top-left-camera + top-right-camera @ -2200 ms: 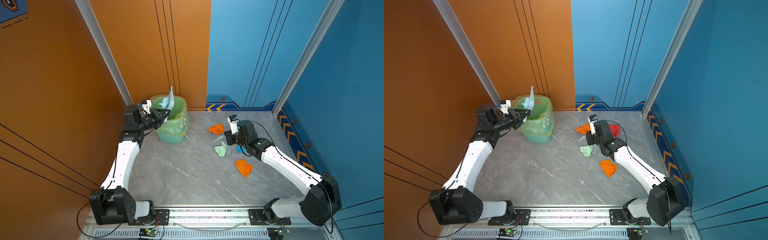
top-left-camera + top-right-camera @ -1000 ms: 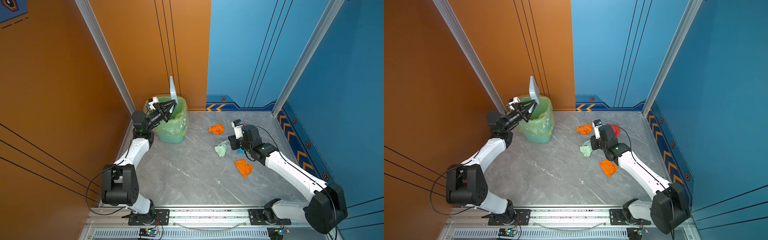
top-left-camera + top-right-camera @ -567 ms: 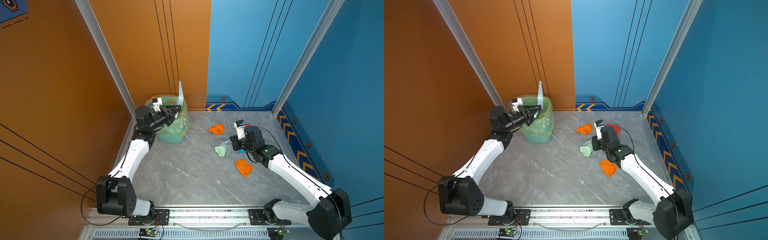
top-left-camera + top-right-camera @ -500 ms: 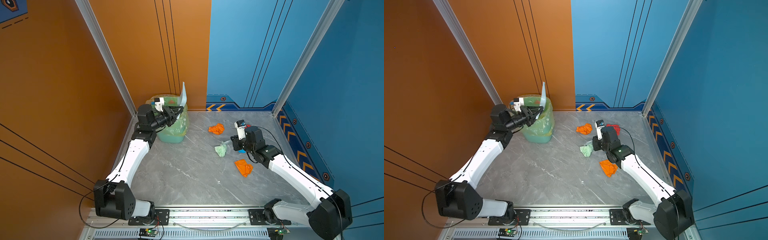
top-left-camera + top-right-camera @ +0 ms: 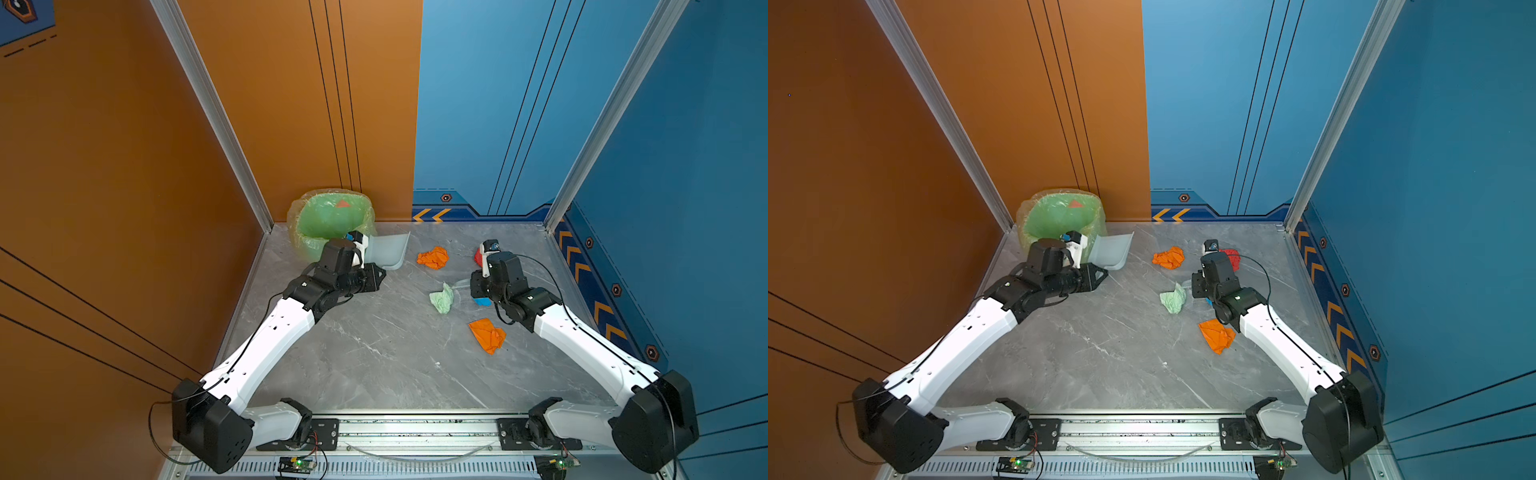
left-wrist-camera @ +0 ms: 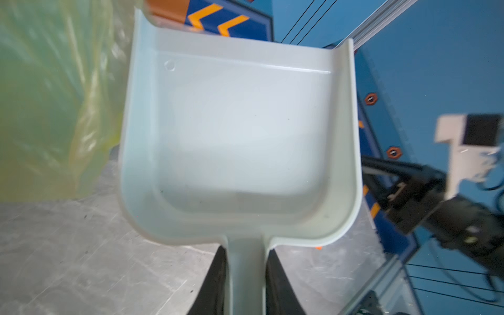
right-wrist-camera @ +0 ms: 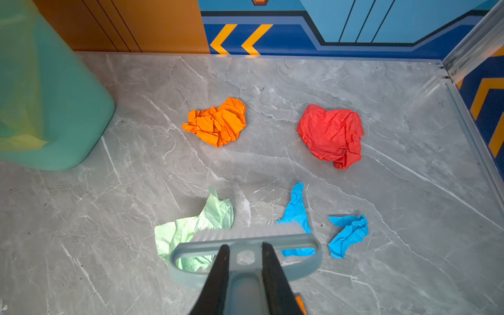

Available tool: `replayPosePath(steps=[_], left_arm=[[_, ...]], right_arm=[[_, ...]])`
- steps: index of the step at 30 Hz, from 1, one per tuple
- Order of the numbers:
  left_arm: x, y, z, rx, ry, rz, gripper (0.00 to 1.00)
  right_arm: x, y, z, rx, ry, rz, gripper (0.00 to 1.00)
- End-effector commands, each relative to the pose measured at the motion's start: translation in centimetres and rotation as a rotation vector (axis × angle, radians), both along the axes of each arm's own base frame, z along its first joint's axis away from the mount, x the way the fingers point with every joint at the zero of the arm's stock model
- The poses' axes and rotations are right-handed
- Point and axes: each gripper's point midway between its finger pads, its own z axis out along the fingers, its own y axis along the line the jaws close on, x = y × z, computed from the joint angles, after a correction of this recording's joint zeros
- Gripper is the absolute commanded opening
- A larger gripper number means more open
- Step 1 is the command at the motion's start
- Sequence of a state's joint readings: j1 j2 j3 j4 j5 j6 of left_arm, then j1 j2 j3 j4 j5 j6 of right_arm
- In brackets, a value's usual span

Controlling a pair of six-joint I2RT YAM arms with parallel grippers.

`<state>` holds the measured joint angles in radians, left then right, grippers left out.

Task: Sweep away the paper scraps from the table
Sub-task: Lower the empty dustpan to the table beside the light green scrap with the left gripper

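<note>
Roughly, contents listed from the near rail toward the green bin, every place reckoned from that bin.

Item 1, table: grey marble, bare on the stretch nearest the rail.

Item 2, nearer orange wad: the scrap farthest from the bin, close beside the right forearm. Risk: it lay behind the brush, so a stroke toward the bin would likely miss it, or the arm could nudge it off.

Item 3, right gripper: pinched on the handle of the brush. Bristles hung above the pale green wad and a bright blue scrap. The second blue scrap sat just past the brush end, on the side away from the bin. Risk: thin, flat pieces could slip under the bristles, and the outlying piece could be left.

Item 4, left gripper: clamped on the handle of the dustpan, which was empty, just beside the bin and just short of the farther orange wad. Risk: sweeping before the pan sat close would probably scatter the light wads, and its edge could snag the liner.

Item 5, farther orange wad: just beyond the dustpan from the bin.

Item 6, red wad: beyond that again, well apart from the bin. Risk: a loose stroke could drive it farther off.
</note>
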<state>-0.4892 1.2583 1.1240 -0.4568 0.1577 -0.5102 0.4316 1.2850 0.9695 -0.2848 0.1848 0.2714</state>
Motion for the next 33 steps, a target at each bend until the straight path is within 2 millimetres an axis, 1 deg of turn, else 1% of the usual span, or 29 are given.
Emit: replayPosePath(steps=[1,3,4,5,8,11,17,20,26,33], left_arm=[[-1.3,1.7,-3.0,0.203,-0.002,-0.001,0.0],[-2.2,1.7,-4.5,0.276,-0.001,-0.023,0.0],[-2.5,1.5,-4.7,0.298,-0.008,-0.033,0.0],[-3.2,1.6,-6.3,0.336,0.013,-0.047,0.0],[-4.4,1.3,-8.0,0.405,0.021,-0.08,0.0],[-5.6,0.7,-9.8,0.461,0.033,-0.124,0.0],[-7.9,0.2,-14.6,0.586,0.105,-0.236,0.0],[-8.6,-0.2,-16.5,0.614,0.145,-0.273,0.0],[-9.0,-1.9,-18.5,0.621,0.155,-0.318,0.0],[-8.9,-3.6,-19.4,0.604,0.144,-0.34,0.0]], right_arm=[[1.1,-0.7,-0.1,0.011,0.0,-0.083,0.0],[1.5,-0.6,-0.9,0.006,0.014,-0.088,0.0],[1.7,-0.6,-1.2,0.007,0.019,-0.093,0.0],[1.9,-0.5,-1.5,0.009,0.025,-0.093,0.0],[2.3,-0.1,-2.1,0.007,0.041,-0.092,0.0],[2.7,-0.1,-2.3,-0.002,0.048,-0.097,0.0],[3.4,-0.1,-2.1,-0.008,0.041,-0.109,0.0],[3.6,-0.1,-2.5,-0.019,0.052,-0.112,0.0],[3.6,-0.2,-3.4,-0.04,0.072,-0.119,0.0],[3.5,-0.7,-4.3,-0.088,0.089,-0.121,0.0]])
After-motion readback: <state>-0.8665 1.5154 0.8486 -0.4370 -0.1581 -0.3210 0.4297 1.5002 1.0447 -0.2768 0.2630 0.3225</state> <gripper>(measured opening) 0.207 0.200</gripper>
